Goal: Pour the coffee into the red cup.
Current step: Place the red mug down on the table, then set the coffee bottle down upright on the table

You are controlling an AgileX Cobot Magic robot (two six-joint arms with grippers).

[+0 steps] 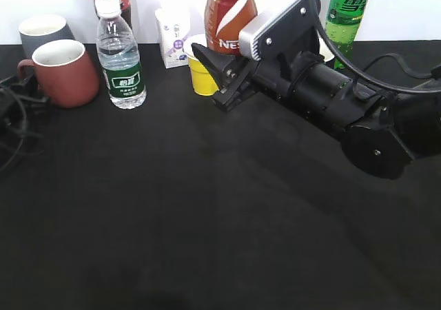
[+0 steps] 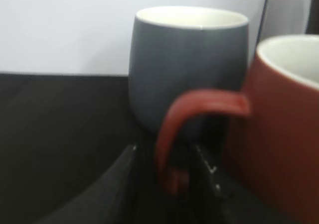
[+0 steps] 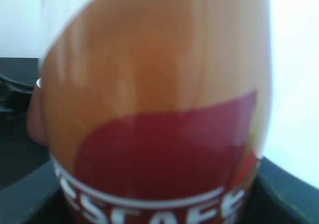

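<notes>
Left to right, as you saw it. The red cup (image 1: 65, 72) stood at the table's (image 1: 207, 220) ten o'clock, its rim white, its loop handle (image 2: 192, 129) filling your left wrist view just before the grey cup (image 2: 187, 67); the left gripper's jaws stood partly open there. Beside it stood the water bottle (image 1: 120, 58). Toward twelve o'clock, your right gripper (image 1: 224, 76) reached to the coffee (image 1: 231, 14), upright, label brown, red and white; it clenched the bottle.
</notes>
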